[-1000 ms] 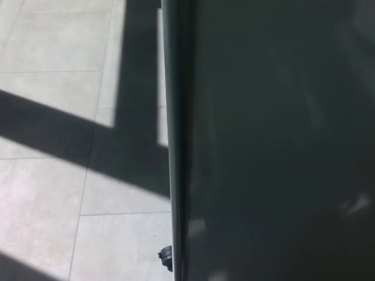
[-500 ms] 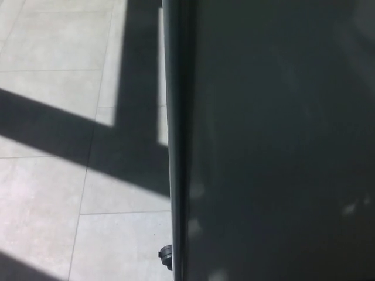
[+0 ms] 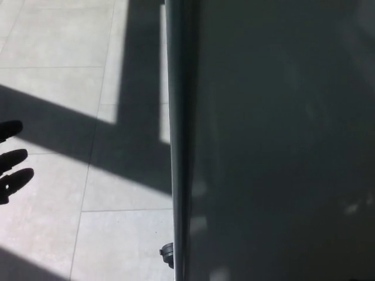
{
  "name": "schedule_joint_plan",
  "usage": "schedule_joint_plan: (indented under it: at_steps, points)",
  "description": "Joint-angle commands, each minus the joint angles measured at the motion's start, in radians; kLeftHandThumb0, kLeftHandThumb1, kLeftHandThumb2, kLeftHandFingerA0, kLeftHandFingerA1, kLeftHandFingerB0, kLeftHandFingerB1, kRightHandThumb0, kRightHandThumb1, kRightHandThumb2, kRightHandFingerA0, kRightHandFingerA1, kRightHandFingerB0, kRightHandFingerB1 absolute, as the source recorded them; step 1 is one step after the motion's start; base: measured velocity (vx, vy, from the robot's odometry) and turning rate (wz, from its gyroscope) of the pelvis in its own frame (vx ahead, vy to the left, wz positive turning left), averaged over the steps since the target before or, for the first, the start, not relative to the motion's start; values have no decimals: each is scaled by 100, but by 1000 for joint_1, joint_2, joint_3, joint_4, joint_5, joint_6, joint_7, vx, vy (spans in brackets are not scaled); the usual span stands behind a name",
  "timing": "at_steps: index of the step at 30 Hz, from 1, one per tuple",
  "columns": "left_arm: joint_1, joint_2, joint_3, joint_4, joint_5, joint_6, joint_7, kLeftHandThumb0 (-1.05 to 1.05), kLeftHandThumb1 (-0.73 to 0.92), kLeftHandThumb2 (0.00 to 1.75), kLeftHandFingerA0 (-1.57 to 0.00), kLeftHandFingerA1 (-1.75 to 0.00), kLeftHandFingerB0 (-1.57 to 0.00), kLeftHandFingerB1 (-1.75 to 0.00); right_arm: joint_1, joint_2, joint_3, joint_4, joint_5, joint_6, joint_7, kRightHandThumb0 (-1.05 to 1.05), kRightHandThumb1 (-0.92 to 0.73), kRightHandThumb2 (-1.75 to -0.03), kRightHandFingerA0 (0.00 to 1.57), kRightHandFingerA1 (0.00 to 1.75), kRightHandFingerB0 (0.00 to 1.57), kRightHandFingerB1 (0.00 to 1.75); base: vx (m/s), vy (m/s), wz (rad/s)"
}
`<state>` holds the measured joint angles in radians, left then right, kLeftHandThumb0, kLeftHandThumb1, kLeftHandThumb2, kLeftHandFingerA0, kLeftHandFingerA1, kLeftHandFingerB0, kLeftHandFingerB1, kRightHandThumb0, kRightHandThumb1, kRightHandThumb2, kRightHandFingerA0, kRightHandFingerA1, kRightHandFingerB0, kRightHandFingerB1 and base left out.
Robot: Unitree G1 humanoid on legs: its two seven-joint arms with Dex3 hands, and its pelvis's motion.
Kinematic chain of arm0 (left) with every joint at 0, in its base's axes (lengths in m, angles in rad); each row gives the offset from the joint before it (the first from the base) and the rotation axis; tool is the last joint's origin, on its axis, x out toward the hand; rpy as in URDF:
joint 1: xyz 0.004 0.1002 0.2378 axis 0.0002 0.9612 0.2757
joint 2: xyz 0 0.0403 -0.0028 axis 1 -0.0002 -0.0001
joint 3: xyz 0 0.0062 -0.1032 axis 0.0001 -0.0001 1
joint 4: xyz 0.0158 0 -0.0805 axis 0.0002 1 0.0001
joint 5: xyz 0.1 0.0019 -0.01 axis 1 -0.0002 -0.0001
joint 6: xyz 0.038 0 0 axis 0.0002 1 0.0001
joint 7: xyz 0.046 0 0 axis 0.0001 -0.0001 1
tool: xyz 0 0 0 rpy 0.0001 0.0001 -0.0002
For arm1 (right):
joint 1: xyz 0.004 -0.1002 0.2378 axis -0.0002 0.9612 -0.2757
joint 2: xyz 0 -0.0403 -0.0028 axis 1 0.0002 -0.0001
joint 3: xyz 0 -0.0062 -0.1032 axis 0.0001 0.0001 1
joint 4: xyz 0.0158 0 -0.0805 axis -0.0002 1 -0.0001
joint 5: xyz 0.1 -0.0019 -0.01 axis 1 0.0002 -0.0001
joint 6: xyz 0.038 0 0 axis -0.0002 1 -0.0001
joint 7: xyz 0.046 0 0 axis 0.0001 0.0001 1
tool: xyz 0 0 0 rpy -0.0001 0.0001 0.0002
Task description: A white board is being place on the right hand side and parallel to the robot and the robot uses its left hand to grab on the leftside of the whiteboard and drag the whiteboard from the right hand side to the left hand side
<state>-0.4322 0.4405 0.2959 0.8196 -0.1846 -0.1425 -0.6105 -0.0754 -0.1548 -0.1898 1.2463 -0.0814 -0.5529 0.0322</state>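
The whiteboard [image 3: 275,140] fills the right two thirds of the head view, its grey surface in shade. Its left frame edge [image 3: 179,140] runs straight from top to bottom of the picture. My left hand [image 3: 13,161] shows at the far left edge, black, with three fingers spread apart and holding nothing. A wide stretch of floor separates it from the board's left edge. My right hand is out of sight.
Pale floor tiles [image 3: 53,76] lie left of the board, crossed by dark shadow bands. A small black caster or foot [image 3: 167,254] of the board stand pokes out near the bottom of the frame edge.
My left hand has come into the picture at the left edge; before, no hand showed. The view has shifted very slightly; the board stands as before.
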Motion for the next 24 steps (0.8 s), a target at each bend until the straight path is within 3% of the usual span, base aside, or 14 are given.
schedule_joint_plan:
  at_steps: [1, 5, 6, 9, 10, 13, 14, 17, 18, 19, 23, 24]
  points:
    - [-159, 36, -155, -97, -12, 187, -278, -28, 37, 61, -4, -25, -6, -30, 3, -18, -6, 13, 8, -59, -55, -24, -87, -66, 71, 51, 37, 32, 0, 0, 0]
    - [-213, 14, -208, -80, 9, 127, -297, -32, 27, 64, 0, -17, 0, -21, -1, -16, -5, 14, 10, -62, -51, -24, -87, -66, 70, 52, 38, 32, 0, 0, 0]
    - [-238, -3, -219, -68, 5, 134, -299, -38, 32, 62, 0, 0, -1, -11, -1, -16, -5, 14, 10, -65, -54, -23, -87, -66, 72, 52, 39, 32, 0, 0, 0]
    - [-280, -27, -239, -45, -4, 142, -304, -38, 32, 62, 0, 0, -1, -11, -2, -15, -4, 16, 9, -70, -57, -23, -87, -66, 72, 52, 39, 32, 0, 0, 0]
    - [-300, -40, -253, -45, 0, 163, -292, -32, 28, 66, 0, -23, 0, -26, -2, -16, -5, 17, 11, -72, -56, -23, -87, -66, 71, 52, 39, 32, 0, 0, 0]
    - [-352, -82, -300, -58, 26, 214, -248, -28, 28, 64, -2, -23, -2, -27, -4, -16, -9, 20, 17, -71, -50, -23, -87, -66, 70, 52, 39, 32, 0, 0, 0]
    - [-352, -86, -317, -63, 47, 189, -233, -50, 32, 62, -6, -25, -6, -25, -3, -16, -12, 21, 21, -73, -45, -23, -87, -66, 70, 52, 39, 32, 0, 0, 0]
    - [-353, -91, -349, -69, 75, 151, -209, -50, 32, 62, -6, -25, -6, -25, -3, -16, -17, 24, 27, -76, -37, -23, -87, -66, 70, 52, 39, 32, 0, 0, 0]
    - [-365, -103, -362, -83, 73, 185, -207, -36, 29, 70, 0, -27, 0, -29, -5, -15, -15, 24, 24, -77, -40, -24, -87, -66, 72, 53, 39, 33, 0, 0, 0]
    - [-382, -123, -380, -104, 72, 237, -205, -36, 29, 70, 0, -27, 0, -29, -8, -14, -12, 23, 19, -77, -45, -24, -87, -66, 72, 53, 39, 33, 0, 0, 0]
    - [-379, -122, -382, -117, 72, 251, -202, -36, 29, 70, 0, -27, 0, -29, -9, -14, -11, 25, 20, -78, -46, -24, -87, -66, 72, 53, 39, 33, 0, 0, 0]
    - [-377, -159, -401, -136, 74, 274, -189, -36, 27, 61, -2, -23, -1, -24, -9, -13, -12, 23, 22, -76, -46, -25, -87, -66, 72, 52, 40, 33, 0, 0, 0]
